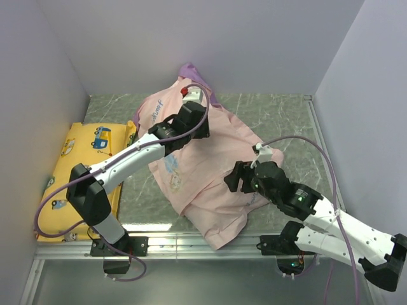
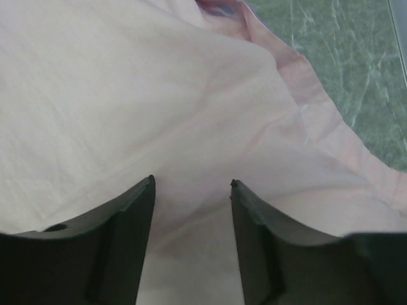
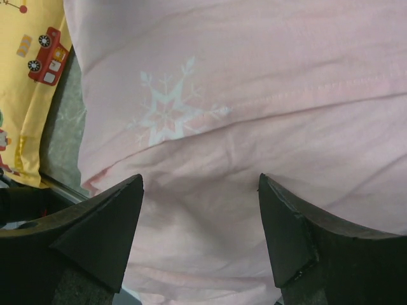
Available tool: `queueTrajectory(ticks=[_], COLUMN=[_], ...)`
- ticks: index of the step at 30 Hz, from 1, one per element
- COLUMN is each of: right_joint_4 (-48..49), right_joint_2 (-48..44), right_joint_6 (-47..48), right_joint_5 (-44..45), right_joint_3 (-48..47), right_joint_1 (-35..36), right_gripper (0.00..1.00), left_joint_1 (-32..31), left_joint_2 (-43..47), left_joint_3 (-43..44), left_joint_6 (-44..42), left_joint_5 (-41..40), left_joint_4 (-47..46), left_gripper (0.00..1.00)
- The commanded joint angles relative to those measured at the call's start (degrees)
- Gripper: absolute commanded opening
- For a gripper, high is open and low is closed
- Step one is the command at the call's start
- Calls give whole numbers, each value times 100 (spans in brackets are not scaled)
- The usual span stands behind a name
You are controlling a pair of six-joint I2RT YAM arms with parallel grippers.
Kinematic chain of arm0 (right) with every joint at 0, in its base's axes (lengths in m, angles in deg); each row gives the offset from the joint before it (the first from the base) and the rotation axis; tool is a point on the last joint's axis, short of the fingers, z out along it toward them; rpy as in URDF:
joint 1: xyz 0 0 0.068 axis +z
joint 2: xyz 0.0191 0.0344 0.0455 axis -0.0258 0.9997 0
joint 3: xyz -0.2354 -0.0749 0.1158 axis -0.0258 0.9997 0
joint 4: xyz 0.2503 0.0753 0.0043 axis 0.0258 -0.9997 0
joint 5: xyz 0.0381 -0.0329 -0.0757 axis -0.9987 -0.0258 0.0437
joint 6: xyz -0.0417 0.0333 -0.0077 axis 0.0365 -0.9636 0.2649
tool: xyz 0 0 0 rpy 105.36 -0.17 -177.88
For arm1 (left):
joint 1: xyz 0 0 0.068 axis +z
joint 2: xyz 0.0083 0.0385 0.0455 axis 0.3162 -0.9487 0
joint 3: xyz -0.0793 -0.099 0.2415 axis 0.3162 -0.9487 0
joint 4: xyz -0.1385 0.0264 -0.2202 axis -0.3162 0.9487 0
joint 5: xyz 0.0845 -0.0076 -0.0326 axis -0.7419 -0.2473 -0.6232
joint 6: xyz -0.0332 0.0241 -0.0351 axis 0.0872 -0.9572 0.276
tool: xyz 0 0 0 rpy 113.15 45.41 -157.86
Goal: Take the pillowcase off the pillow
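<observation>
Between the left jaws, set apart: open gap, floored by the pillowcase [image 2: 178,114], with pale folds rising just ahead and in the way of any low pass forward. Ahead and to the right of them, past the fabric's hem: bare table [image 2: 337,57], free to cross. Between the right jaws, spread wide: same pink cloth close underneath. Ahead-left of these: narrow strip of table, then the yellow cushion [image 3: 32,76] barring the way. Beyond both pairs, seen from above: enclosure walls [image 1: 38,63] closing off left, far and right sides.
</observation>
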Motion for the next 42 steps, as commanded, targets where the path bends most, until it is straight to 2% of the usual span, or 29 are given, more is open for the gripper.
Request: queueTrajectory(ticks=[1,3,6,7,9,10,14,19,22,28,32,35,36,38,39,40,42], right_joint_4=[457,518,554,476,387,265,62,9,26,35,-70,-210,-237,-316,-342,-369,-386], right_joint_2=[-55,-2,-98,-151,-318,-388,-783,-846,-758,-740,-766,-801,-810,-871,-889,-916,-942], right_joint_6=[-314,-349,-455,-533,-569,-630,-762,-763,-763,-824,-842,-868,-877,-894,-912,-912,-938], right_joint_5=[296,349,507,629,709,753,867,876,841,850,929,999,1017,1069,1096,1114,1149], right_joint_3=[229,352,598,642,730,748,827,863,845,906,872,845,827,810,810,818,819], right_joint_1=[107,230,265,274,274,274,265,266,274,274,274,266,274,266,274,266,274], right_gripper=[76,69,43,25,12,2,0,0,0,0,0,0,0,0,0,0,0], left_joint_1=[-197,-320,-505,-619,-768,-978,-1568,-2200,-2429,-2536,-2536,-2483,-2440,-2247,-2168,-2001,-1869], left_joint_2=[509,659,1019,1168,1283,1362,1389,1048,775,467,352,361,352,299,308,308,343], left_joint_3=[-70,-255,-562,-641,-808,-870,-1002,-862,-651,-361,-186,-71,-36,8,0,-18,-44], left_joint_6=[-122,-166,-210,-236,-350,-385,-491,-421,-307,-315,-219,-280,-298,-402,-447,-482,-587], left_joint_5=[271,245,394,438,622,640,430,-606,-1342,-1890,-2363,-2611,-2603,-2551,-2437,-2314,-2077], left_joint_4=[117,187,301,345,424,442,722,1118,1391,1488,1637,1603,1611,1576,1454,1374,1077], left_gripper=[59,73,79,80,81,81,84,88,89,85,72,51,37,21,9,3,0])
